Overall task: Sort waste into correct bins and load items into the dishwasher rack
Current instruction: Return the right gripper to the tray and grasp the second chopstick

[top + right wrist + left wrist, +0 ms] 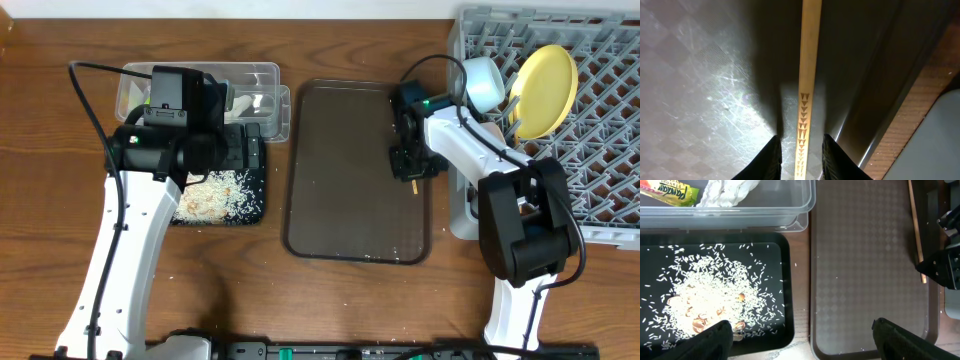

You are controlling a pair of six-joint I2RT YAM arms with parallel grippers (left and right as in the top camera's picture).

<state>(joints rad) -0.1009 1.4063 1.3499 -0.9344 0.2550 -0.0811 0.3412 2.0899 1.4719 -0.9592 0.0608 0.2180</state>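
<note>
Far left, at the rear: a clear plastic container (262,72) holds a yellow-green snack wrapper (672,192) and crumpled white paper (727,191); the wrapper bears dark printed lettering, cut off by the frame edge and not legible. Just in front of it, the black tray (785,280) holds a loose heap of rice scraps (710,297) with a few brownish bits among them.

The left arm rises from the near edge and bends over these two bins; the left gripper (802,325) hangs with its fingers spread wide, one over the black tray and one over the brown serving tray (350,200); it holds nothing.

The serving tray carries a few stray grains at its near edge and one wooden chopstick (807,75) lying along its right side, stamped with a row of small triangles.

The right arm doubles back leftward from the rack side; the right gripper (801,160) is low over the chopstick, its fingers (772,157) straddling it with a sliver of gap on each side, not clamped.

Far right: the grey dishwasher rack (600,150) holds a yellow plate (545,90) tilted on edge and a pale blue-white bowl (485,82) at its left rim.
</note>
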